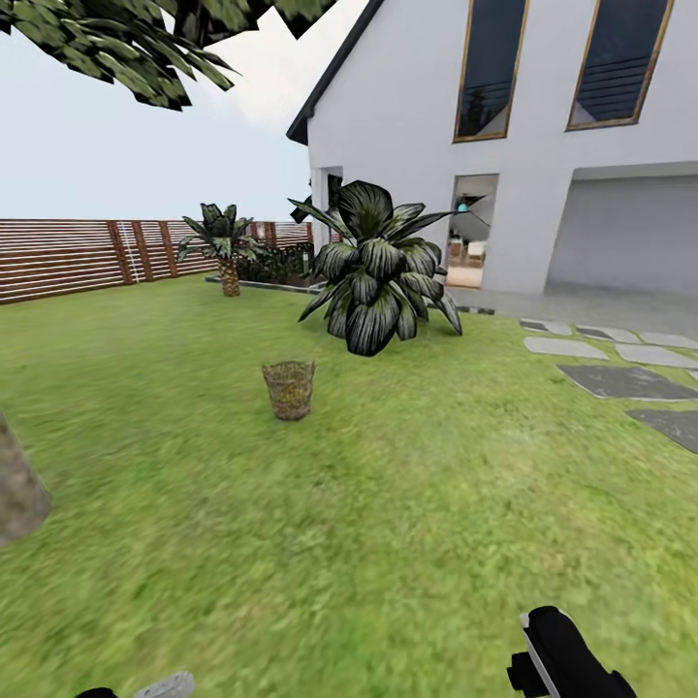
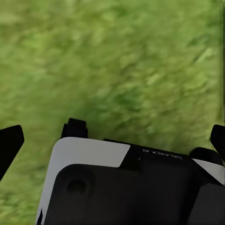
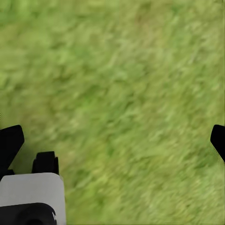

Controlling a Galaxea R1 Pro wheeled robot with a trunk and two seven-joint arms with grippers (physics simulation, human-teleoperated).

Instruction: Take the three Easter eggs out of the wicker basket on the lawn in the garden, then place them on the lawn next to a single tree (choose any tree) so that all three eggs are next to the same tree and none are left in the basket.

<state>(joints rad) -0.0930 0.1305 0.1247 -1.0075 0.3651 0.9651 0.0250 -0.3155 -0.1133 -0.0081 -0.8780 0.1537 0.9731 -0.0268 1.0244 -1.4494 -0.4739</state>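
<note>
Both grippers, left (image 2: 112, 136) and right (image 3: 112, 136), spread empty, basket (image 1: 289, 389) well ahead; could tip it by rolling in fast

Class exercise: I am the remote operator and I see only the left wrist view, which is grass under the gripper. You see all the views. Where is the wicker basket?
Observer: In the head view the wicker basket stands upright on the lawn, ahead and a little left of centre, well beyond both arms.
Operator: Is there a tree nearby?
Observer: A thick grey-tan trunk shows at the head view's left edge, nearer than the basket.
Operator: What is the right gripper doing?
Observer: The right gripper is open over bare grass, fingertips wide apart, holding nothing.
</note>
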